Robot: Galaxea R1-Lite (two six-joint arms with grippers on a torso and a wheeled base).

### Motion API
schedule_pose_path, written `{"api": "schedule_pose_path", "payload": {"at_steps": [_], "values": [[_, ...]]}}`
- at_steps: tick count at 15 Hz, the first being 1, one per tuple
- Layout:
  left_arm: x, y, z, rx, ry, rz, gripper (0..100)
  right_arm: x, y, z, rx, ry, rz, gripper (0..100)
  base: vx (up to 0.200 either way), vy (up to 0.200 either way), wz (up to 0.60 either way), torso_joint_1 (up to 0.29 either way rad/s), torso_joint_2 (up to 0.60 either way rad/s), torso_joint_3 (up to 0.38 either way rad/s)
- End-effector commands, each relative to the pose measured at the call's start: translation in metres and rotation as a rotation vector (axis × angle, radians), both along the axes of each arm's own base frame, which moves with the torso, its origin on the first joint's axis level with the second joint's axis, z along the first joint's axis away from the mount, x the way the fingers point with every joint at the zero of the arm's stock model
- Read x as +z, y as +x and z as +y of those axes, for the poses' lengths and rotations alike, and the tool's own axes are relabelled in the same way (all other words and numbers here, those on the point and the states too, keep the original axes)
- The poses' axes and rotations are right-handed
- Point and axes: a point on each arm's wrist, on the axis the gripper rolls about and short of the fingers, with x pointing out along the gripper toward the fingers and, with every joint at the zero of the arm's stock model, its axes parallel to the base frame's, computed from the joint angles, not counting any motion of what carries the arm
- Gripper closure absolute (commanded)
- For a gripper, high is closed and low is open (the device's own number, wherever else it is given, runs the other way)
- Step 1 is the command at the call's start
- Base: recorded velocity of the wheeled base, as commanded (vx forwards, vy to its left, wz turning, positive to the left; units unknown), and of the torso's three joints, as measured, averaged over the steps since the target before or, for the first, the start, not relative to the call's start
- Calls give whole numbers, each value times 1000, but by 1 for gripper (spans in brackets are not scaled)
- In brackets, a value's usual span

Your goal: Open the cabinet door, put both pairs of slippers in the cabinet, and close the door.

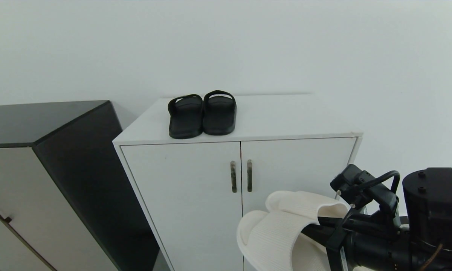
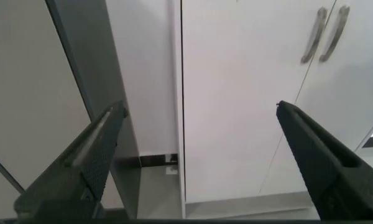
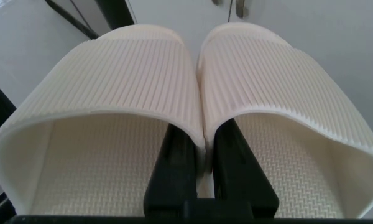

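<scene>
Head view: cabinet (image 1: pixel 286 116) doors both shut, black slippers (image 1: pixel 202 114) on top, left of centre. Your right gripper (image 3: pixel 202 168) clamps white slippers (image 1: pixel 282 229) by adjoining sides, near, before right door. Left gripper (image 2: pixel 199 111) jaws apart, empty, facing left door. Judged step: opening door, not yet done. Next: guide left gripper to handle (image 1: pixel 233 176), grip, pull.

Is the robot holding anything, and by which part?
The right tool holds the white slippers as a pair, a finger inside each, pinching their touching inner sides. The left tool is open, empty.
</scene>
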Motion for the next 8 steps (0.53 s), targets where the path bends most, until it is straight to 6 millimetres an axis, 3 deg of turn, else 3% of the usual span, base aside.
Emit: {"api": "schedule_pose_path", "payload": {"at_steps": [1, 8], "values": [[0, 0, 0, -9, 4, -1, 0, -2, 0, 1, 1, -5, 4, 100, 0, 0, 0, -173, 486, 315], [4, 4, 0, -29, 68, 43, 0, -2, -1, 1, 15, -19, -8, 100, 0, 0, 0, -138, 473, 333]]}}
